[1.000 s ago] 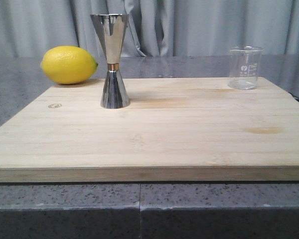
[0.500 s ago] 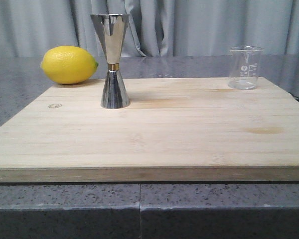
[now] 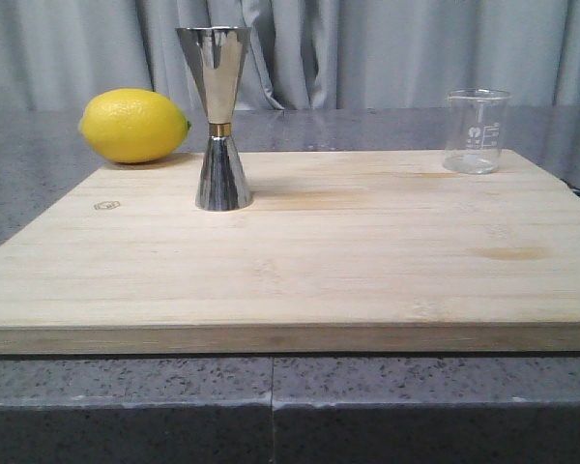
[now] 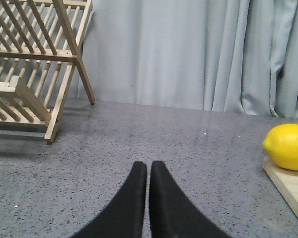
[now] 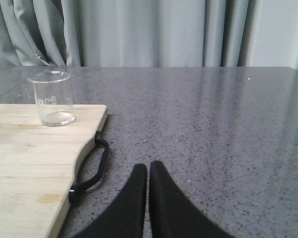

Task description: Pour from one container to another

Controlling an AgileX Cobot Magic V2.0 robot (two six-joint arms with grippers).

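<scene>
The clear glass beaker [image 3: 476, 131] stands upright at the far right corner of the wooden cutting board [image 3: 300, 261]; it also shows in the right wrist view as the beaker [image 5: 52, 98]. The steel jigger [image 3: 217, 118] with a gold waist band stands upright on the board's far left part. Neither arm appears in the front view. My left gripper [image 4: 148, 167] is shut over bare grey counter, left of the board. My right gripper [image 5: 148, 167] is shut over the counter, right of the board, well short of the beaker. Both hold nothing.
A yellow lemon [image 3: 133, 126] lies on the board's far left corner, also seen as the lemon [image 4: 289, 147]. A wooden dish rack [image 4: 32, 64] stands far left on the counter. A black strap handle [image 5: 93, 170] hangs off the board's right edge. Grey curtains close the back.
</scene>
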